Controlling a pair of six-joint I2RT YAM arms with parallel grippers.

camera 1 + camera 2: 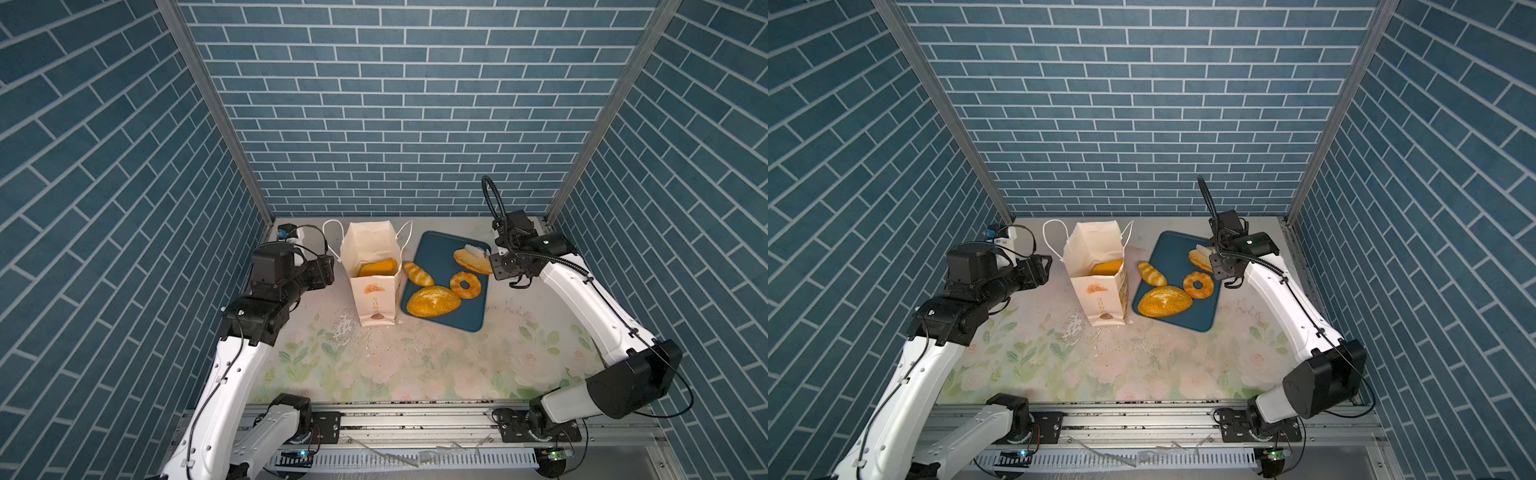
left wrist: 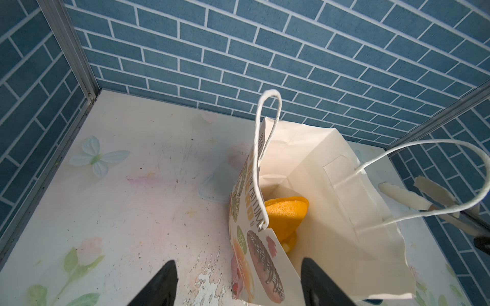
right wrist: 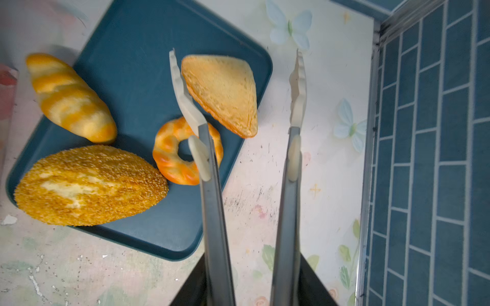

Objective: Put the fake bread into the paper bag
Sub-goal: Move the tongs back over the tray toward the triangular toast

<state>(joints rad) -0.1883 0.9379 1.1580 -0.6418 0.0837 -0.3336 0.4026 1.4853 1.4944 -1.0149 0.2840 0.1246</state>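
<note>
Tan triangle [image 3: 222, 92] at tray [image 3: 127, 66] edge, between spread tongs [image 3: 212, 212], paper bag [image 1: 376, 297] open

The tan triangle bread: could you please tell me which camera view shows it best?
The right wrist view: the tan triangle is close and almost whole, seen between the blades of the tongs. Both top views show it small, partly covered by the tongs. The left wrist view misses it.
</note>
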